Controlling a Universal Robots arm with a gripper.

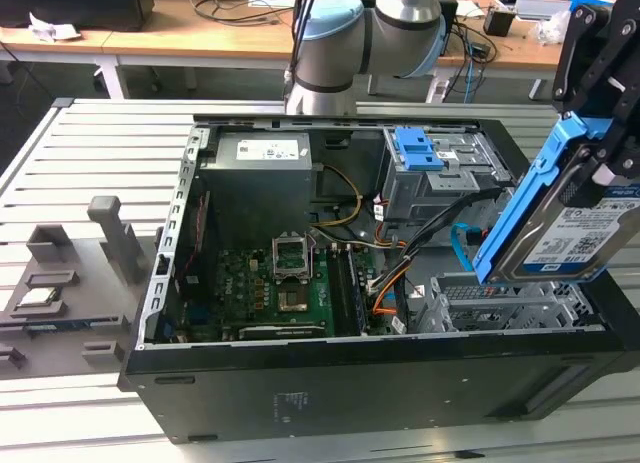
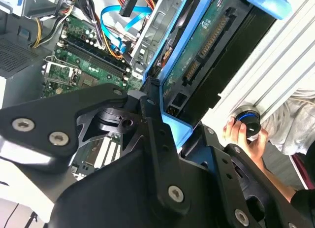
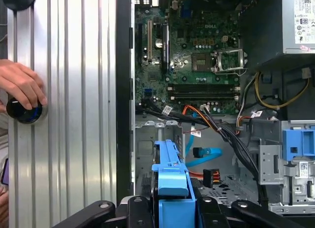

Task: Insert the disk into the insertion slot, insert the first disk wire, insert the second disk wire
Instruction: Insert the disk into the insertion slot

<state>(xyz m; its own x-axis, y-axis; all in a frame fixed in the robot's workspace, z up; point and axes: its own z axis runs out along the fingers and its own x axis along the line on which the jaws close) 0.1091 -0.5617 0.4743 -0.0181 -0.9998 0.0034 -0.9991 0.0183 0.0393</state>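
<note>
Above the silver perforated insertion slot, exterior view's right: gripper clamped on the disk by its glossy blue carrier, grey slab with white label tilted on edge. First wrist view adds the flat light-blue second disk wire and orange-red first disk wire inside the case, plus a person's hand on a round dark knob on the ribbed metal table.
</note>
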